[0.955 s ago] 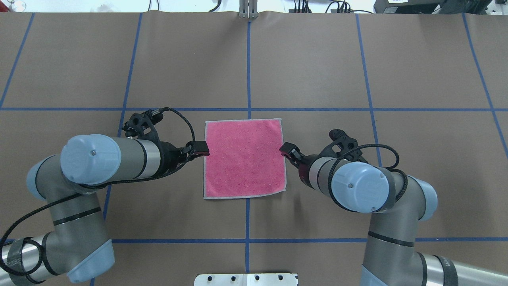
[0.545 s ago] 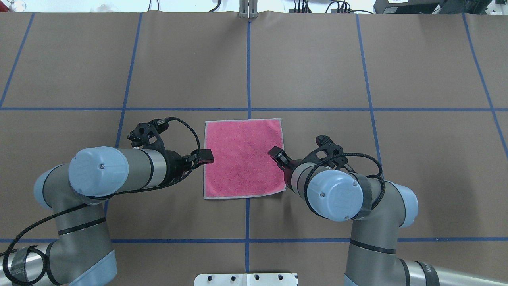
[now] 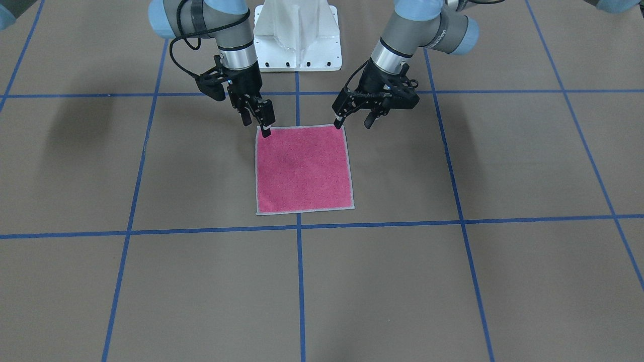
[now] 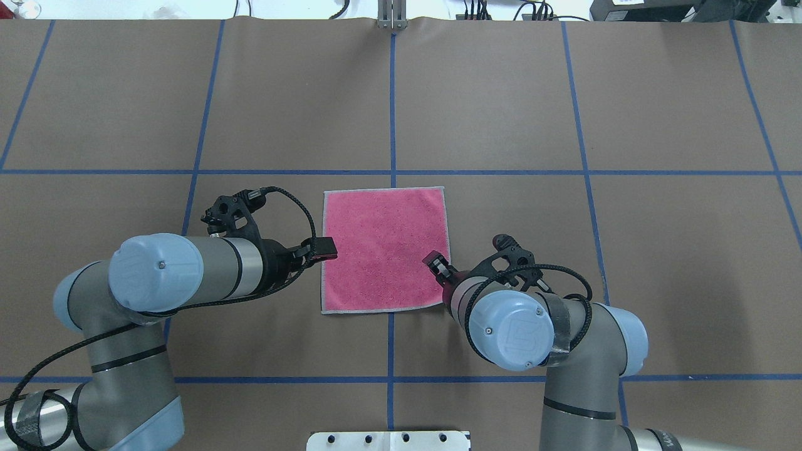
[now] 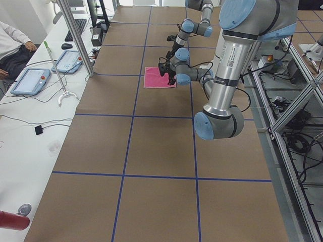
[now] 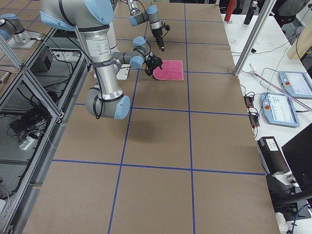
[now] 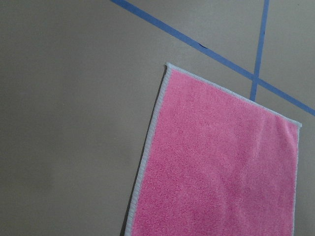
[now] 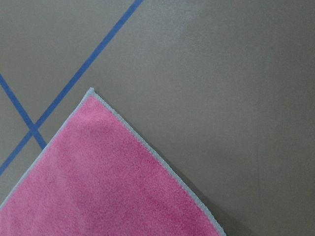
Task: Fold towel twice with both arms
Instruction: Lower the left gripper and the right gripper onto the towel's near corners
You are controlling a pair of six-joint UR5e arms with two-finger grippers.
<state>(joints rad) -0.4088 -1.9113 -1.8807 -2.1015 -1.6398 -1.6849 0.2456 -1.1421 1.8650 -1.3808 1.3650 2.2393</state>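
Towel: the towel [image 4: 385, 249] lies flat, pink face up with its grey border showing all round. It sits across the central blue tape line [image 4: 393, 113] on the brown table cover [image 4: 501, 113].
Left gripper: the left gripper [image 3: 352, 121] is by the towel's left edge. The front-facing view shows its fingers spread and holding nothing; in the overhead view the spread cannot be made out.
Right gripper: the right gripper [image 3: 256, 125] is by the robot-side right corner, fingers likewise apart and empty. Whether it touches the cloth cannot be told.
Wrist views: these show only towel corners, tape and cover.
Writing: the left side view shows a printed label [image 5: 231, 53] on the left arm [image 5: 222, 96], too small to read.
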